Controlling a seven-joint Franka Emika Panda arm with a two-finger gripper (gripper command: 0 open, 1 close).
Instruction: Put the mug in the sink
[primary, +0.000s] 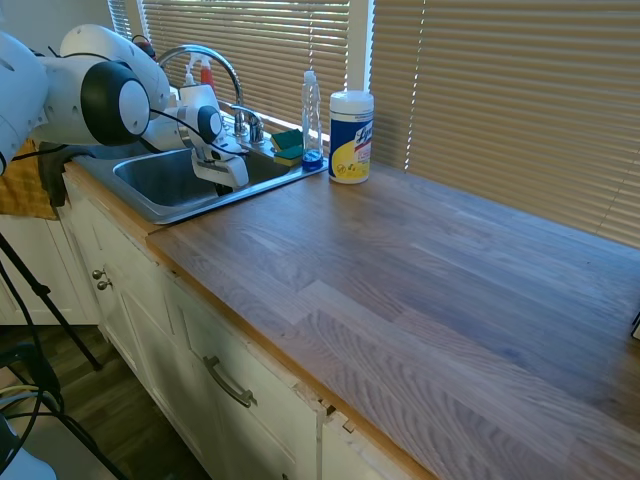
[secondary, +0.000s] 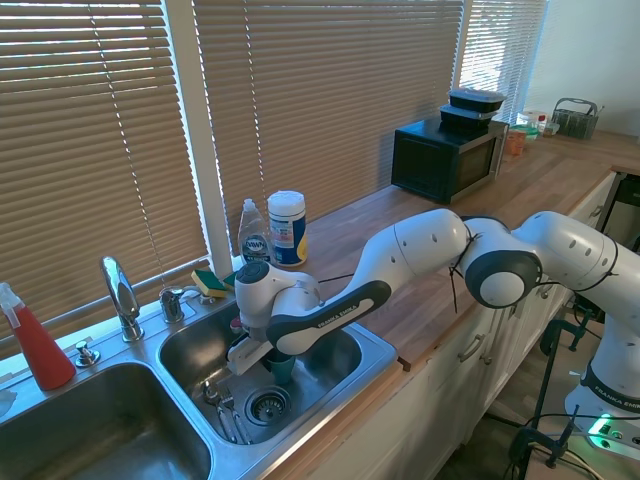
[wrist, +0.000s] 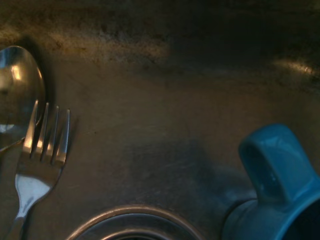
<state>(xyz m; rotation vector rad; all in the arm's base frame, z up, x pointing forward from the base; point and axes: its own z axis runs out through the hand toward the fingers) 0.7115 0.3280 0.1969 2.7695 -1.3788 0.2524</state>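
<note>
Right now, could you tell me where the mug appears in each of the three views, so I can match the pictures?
First exterior view: not visible; the arm and the basin wall hide it.
Second exterior view: the mug is under the gripper, inside the right basin of the sink, just above the drain.
Wrist view: the mug fills the lower right corner, handle showing.
Shared landmark: the drain, also in the wrist view.

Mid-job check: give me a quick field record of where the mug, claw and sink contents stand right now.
mug: teal, in the sink's right basin under the claw, handle visible
claw: lowered into the basin at the mug; finger state not discernible
basin contents: fork and spoon beside the drain
counter: wipes canister, dish soap bottle
task status: mug inside the basin; release not confirmed
</note>
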